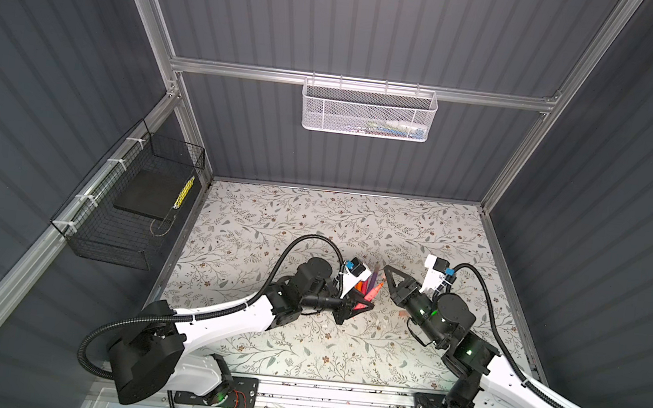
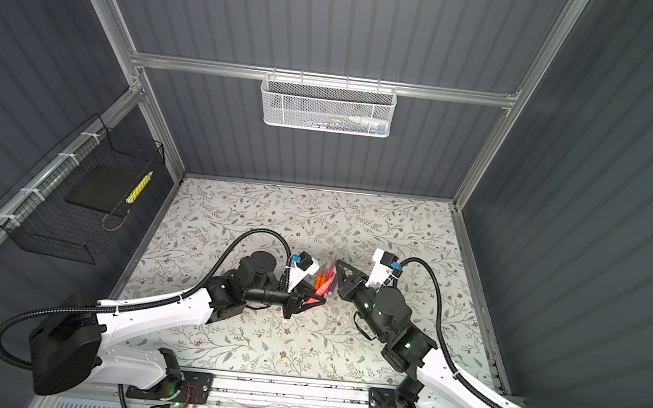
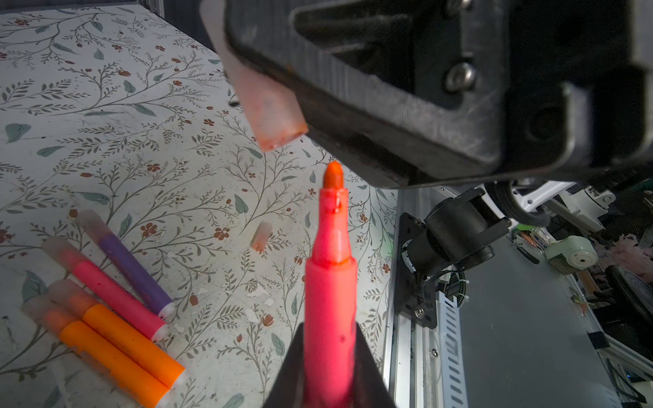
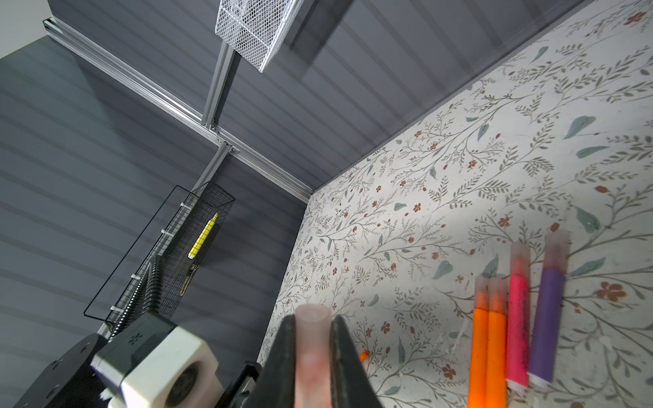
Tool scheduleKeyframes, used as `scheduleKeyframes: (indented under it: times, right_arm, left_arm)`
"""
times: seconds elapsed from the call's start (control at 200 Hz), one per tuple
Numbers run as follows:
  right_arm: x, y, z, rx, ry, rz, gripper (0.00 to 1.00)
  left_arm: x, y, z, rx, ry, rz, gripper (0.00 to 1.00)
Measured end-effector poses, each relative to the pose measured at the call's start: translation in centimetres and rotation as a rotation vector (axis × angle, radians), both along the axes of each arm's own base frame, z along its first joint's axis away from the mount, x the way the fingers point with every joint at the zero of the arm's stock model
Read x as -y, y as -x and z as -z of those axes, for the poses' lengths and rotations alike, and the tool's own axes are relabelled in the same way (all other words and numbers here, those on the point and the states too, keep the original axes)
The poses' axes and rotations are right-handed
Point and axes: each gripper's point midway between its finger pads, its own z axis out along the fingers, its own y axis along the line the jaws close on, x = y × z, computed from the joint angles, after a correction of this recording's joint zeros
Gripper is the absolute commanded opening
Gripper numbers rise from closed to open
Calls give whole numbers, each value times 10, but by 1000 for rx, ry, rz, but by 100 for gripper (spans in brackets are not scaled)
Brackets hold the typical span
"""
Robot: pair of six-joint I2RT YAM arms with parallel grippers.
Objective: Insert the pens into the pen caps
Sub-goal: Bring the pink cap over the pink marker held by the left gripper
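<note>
The floral tabletop (image 1: 314, 220) fills the lower middle of both top views. My left gripper (image 3: 328, 353) clamps a red-pink pen (image 3: 330, 282) at bottom centre. My right gripper (image 4: 312, 328) pinches a cap (image 4: 312, 353) just off its tip. Four capped pens (image 3: 116, 300) lie lower left, with a loose cap (image 3: 261, 236) mid-frame.

left arm (image 1: 228, 319): stretched in low from the left, wrist turned inward
left gripper (image 1: 368, 302): clamped on pink pen (image 3: 330, 289), tip aimed at right gripper
right arm (image 1: 513, 385): angled in from the right, elbow bent
right gripper (image 1: 387, 270): clamped on cap (image 4: 312, 339), mouth just short of pen tip
</note>
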Motion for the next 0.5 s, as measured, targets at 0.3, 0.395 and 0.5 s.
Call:
scheduleKeyframes:
  times: [0.3, 0.395, 0.5]
  right_arm:
    - [1, 4, -10, 31, -17, 7, 0]
    - [0, 5, -10, 32, -19, 4, 0]
    - [-1, 5, -11, 34, -23, 4, 0]
  left_arm:
    - [-1, -3, 1, 4, -4, -14, 0]
    - [-1, -3, 1, 5, -5, -17, 0]
    - [-1, -3, 1, 5, -5, -17, 0]
